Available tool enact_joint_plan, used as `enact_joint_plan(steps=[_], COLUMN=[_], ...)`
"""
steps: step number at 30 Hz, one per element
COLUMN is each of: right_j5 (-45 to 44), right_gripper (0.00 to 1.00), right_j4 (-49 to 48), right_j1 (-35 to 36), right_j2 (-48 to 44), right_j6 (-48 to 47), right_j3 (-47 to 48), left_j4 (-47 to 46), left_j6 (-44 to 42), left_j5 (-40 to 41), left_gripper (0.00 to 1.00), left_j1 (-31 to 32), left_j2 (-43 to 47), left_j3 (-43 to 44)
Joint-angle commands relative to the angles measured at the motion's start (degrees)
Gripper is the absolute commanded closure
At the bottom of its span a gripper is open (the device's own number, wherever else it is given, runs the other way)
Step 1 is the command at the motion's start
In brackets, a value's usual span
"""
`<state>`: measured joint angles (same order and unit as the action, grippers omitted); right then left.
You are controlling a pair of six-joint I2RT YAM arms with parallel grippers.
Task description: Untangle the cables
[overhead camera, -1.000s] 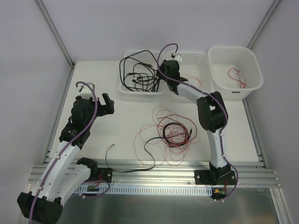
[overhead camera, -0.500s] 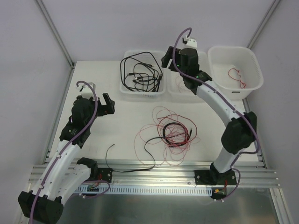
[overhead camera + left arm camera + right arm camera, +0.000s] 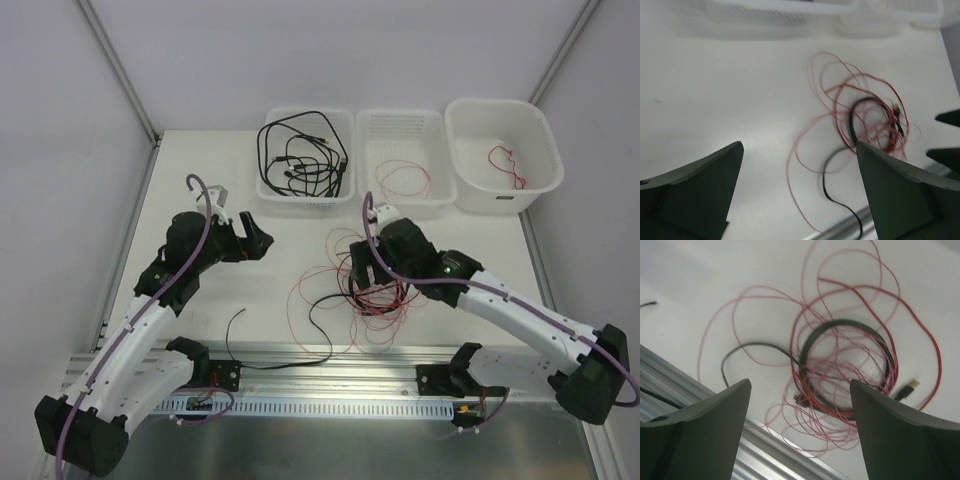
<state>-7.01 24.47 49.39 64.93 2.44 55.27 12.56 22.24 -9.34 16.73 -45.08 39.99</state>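
"Hovering over what?"
"My right end effector (image 3: 358, 275) hangs spread and empty above the red-and-black tangled cables (image 3: 385, 303) on the worktop (image 3: 290, 230). Left end effector (image 3: 258, 240) gapes too, off to the side."

r arm (image 3: 500, 300) covers pt of cables (image 3: 372, 303); left wrist view blurry.

The table (image 3: 290, 235) is white, smooth and matt. The left basket (image 3: 305, 203) and the middle basket (image 3: 405, 125) are white plastic full of little holes. The right tub (image 3: 480, 120) is smooth white plastic, a bit shiny. The black cable (image 3: 840, 325) has a dull, rubbery skin. The red wires (image 3: 835, 412) look smooth. The near rail (image 3: 330, 375) is ribbed silver metal.
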Motion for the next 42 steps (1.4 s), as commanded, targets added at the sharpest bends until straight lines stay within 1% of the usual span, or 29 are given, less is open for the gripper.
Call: enact_joint_plan(steps=[1,2,3,5,6,7,8,9,10,14,15,17,18,20,22,24,25,27,28,29,31,33,36,37,38,39,40,41,42], right_j5=[-8.0,-9.2,-10.4,-14.2,-15.4,-17.9,-19.0,-20.1,-22.0,-24.0,-24.1,-23.9,-23.7,-23.4,-23.5,-23.3,-23.2,-23.0,-22.5,-22.1,-20.7,-18.8,-14.9,-14.0,-13.2,-12.0,-11.5,-11.2,-10.0], right_gripper=[0.15,0.12,0.1,0.06,0.04,0.0,0.0,0.03,0.03,0.03,0.03,0.03,0.03,0.03,0.03,0.03,0.03,0.03,0.03,0.03,0.03,0.03,0.03,0.03,0.03,0.03,0.03,0.03,0.03], right_j4=[4.6,5.1,6.6,9.4,10.4,11.5,13.2,14.0,14.8,17.8,18.6,19.2,19.4,19.7,19.7,19.7,19.6,19.1,19.0,18.2,17.3,15.7,12.4,10.7,9.9,9.1,8.0,7.4,5.9], right_j1=[0.4,0.4,0.4,0.4,0.4,0.4,0.4,0.4,0.4,0.4,0.4,0.4,0.4,0.4,0.4,0.4,0.4,0.4,0.4,0.4,0.4,0.4,0.4,0.4,0.4,0.4,0.4,0.4,0.4], right_j2=[-11.6,-14.0,-18.7,-22.8,-26.7,-28.4,-30.3,-31.7,-34.1,-37.2,-37.5,-38.6,-38.9,-40.0,-40.6,-41.1,-41.1,-40.8,-40.5,-40.2,-39.9,-39.7,-39.4,-39.3,-39.0,-38.9,-38.8,-38.6,-38.6], right_j6=[5.5,6.3,8.0,9.2,9.6,10.0,10.2,10.2,10.1,9.8,9.7,10.0,10.0,10.3,10.4,10.5,10.5,10.4,10.4,10.3,10.3,10.3,9.3,8.7,8.4,8.3,8.3,8.2,7.8], right_j3=[-7.9,-9.4,-10.4,-12.0,-12.2,-12.5,-12.6,-12.7,-12.7,-12.7,-12.8,-13.3,-13.8,-14.1,-14.7,-15.0,-15.2,-15.4,-15.5,-16.0,-16.4,-17.0,-18.3,-18.5,-18.7,-19.1,-19.1,-19.2,-19.2], left_j4=[1.9,2.2,2.5,3.1,3.2,3.4,3.5,3.5,3.6,3.6,3.7,3.7,3.7,3.8,3.9,4.0,4.1,4.2,4.4,5.0,6.6,10.0,15.5,16.8,19.1,20.0,20.7,21.1,22.0], left_j6=[7.4,8.7,9.4,12.2,13.3,14.4,16.3,17.1,18.0,22.3,22.7,23.1,23.3,23.8,24.0,24.3,24.3,24.3,24.3,24.4,24.2,22.7,17.2,13.4,11.4,9.2,4.8,2.7,-3.2], left_j5=[-6.0,-4.7,-2.5,-0.2,1.8,5.0,6.3,7.5,10.4,16.4,17.3,18.7,19.1,19.7,20.5,21.4,21.7,22.3,22.7,23.2,25.2,27.1,31.7,33.7,35.1,36.4,37.6,40.2,42.4], left_gripper=[0.02,0.02,0.02,0.02,0.02,0.02,0.02,0.02,0.02,0.1,0.15,0.19,0.27,0.34,0.47,0.55,0.65,0.79,0.94,1.0,1.0,1.0,1.0,1.0,1.0,1.0,1.0,1.0,1.0], left_j1=[10.0,12.9,18.2,22.3,23.9,27.1,28.7,30.1,33.4,38.7,39.4,41.3,41.7,42.9,43.7,44.9,45.2,46.3,46.5,46.8,47.4,47.9,48.9,49.0,49.0,49.0,49.0,48.9,48.9], left_j2=[-2.3,-3.3,-5.3,-7.5,-9.7,-11.1,-12.5,-16.0,-17.7,-25.9,-28.9,-31.7,-34.3,-37.9,-39.6,-41.7,-42.3,-44.0,-44.5,-44.7,-44.0,-40.5,-32.8,-31.0,-27.6,-26.0,-24.7,-22.7,-21.2], left_j3=[-0.7,-0.4,-0.2,-0.3,-0.9,-1.3,-1.6,-1.4,-1.1,0.5,1.5,2.7,3.9,5.4,6.1,6.9,7.3,8.3,8.5,8.7,9.6,11.3,16.6,18.4,22.6,24.9,27.2,32.1,40.0])
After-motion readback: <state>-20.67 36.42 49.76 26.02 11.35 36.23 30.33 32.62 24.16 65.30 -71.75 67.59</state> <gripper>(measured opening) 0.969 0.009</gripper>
